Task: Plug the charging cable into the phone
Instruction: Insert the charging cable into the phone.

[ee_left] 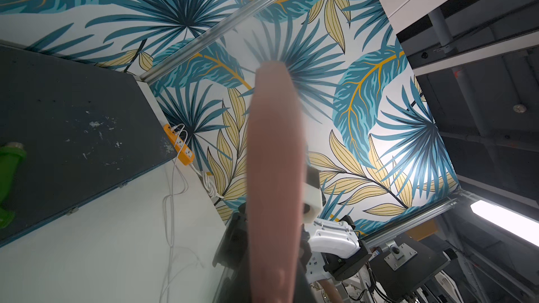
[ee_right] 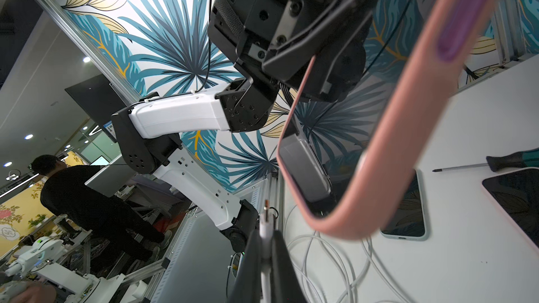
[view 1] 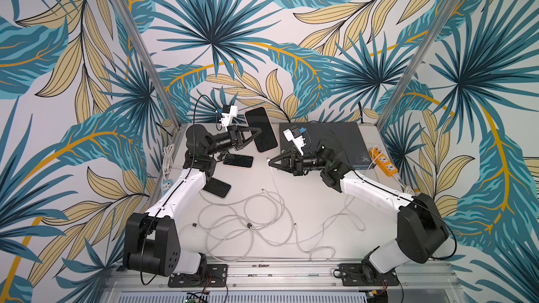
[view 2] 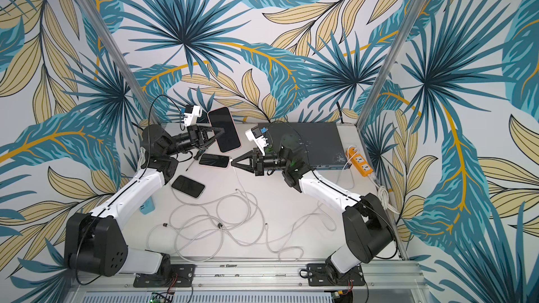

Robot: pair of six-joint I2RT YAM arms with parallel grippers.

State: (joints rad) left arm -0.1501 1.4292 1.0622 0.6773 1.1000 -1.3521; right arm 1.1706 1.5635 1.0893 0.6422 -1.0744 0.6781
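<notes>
Cable plug: pinched in my right end effector, metal tip exposed
Phone: clamped in my left end effector, above desk

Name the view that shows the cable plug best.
Right wrist view: the plug close up, metal tip clear, pinched in the right end effector. Both top views show it only as a white speck. The left wrist view misses it.

Paired top views high over the table; wrist views close, both on the phone
</notes>
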